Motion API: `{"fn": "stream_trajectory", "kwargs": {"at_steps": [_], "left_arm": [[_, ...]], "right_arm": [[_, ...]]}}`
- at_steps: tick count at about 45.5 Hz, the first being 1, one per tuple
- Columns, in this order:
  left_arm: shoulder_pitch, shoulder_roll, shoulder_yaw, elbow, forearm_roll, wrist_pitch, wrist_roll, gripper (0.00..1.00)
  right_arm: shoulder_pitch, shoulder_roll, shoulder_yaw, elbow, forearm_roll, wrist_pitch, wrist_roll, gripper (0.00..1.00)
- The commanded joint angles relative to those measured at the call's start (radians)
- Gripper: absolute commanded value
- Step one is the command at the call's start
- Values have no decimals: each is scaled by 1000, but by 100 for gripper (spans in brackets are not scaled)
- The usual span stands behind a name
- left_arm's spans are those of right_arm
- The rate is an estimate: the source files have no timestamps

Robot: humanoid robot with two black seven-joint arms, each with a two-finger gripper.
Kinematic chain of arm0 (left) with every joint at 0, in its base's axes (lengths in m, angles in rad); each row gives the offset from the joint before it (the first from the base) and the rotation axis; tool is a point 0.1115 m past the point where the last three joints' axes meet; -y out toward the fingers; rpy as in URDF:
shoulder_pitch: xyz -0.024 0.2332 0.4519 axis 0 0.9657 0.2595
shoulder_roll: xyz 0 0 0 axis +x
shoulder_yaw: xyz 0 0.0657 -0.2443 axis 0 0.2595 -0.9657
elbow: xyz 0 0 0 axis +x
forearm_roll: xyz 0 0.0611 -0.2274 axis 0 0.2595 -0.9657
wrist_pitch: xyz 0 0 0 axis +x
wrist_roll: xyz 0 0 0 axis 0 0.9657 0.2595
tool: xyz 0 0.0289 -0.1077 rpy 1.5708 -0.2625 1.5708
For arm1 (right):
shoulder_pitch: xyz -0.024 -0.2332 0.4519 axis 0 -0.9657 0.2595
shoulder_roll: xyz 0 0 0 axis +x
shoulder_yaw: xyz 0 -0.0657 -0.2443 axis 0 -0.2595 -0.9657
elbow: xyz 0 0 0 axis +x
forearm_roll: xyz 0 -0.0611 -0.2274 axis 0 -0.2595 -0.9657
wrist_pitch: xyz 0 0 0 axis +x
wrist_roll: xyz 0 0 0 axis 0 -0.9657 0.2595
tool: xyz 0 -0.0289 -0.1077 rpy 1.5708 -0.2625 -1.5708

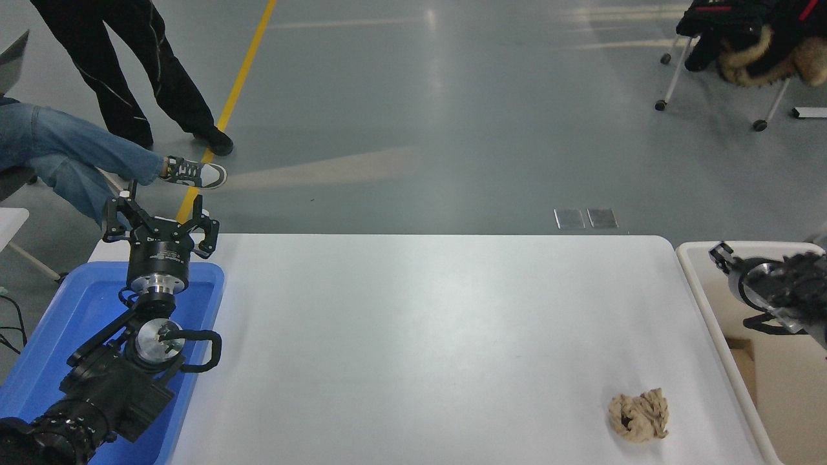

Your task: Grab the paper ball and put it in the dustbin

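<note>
The paper ball (638,416), a crumpled tan wad, lies on the white table (420,336) near its front right corner. The dustbin (714,323), a cream-white rectangular bin, stands just off the table's right end. My right gripper (725,256) comes in from the right edge and hangs over the dustbin's far part, well behind and to the right of the ball. It is partly cut off by the picture's edge. My left gripper (161,223) is parked open and empty over the far end of the blue tray.
A blue plastic tray (71,316) sits at the table's left end under the left arm. Two people's legs (123,77) are beyond the far left corner. A chair with dark coats (743,39) stands at the far right. Something brown (744,361) lies inside the dustbin.
</note>
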Motion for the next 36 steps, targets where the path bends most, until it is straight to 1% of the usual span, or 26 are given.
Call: {"fn": "stream_trajectory", "kwargs": {"at_steps": [1,4,7,12,16,17,19,25,36], "left_arm": [[1,0,1,0,0,0,0,99],[0,0,-1,0,0,0,0,99],[0,0,-1,0,0,0,0,99],[2,2,-1,0,0,0,0,99],[3,2,-1,1,-1,0,-1,99],[3,2,-1,0,-1,0,-1,99],[3,2,-1,0,-1,2,-1,99],[5,2,-4,1,-4,2,-1,99],[5,2,-4,1,-4,2,-3,99]], "right_arm": [[394,25,-132,423,-72,13,0,100],[463,74,-189,496,-72,24,1,100],[549,100,-220,588,-72,50,1,100],[722,155,-235,759,-72,128,1,100],[874,174,-244,886,-72,189,1,100],[953,181,-247,950,-72,226,1,100],[1032,186,-249,999,-72,271,1,100],[1218,180,-249,1078,-72,435,1,100],[1443,169,-246,1098,-72,722,1,100]]}}
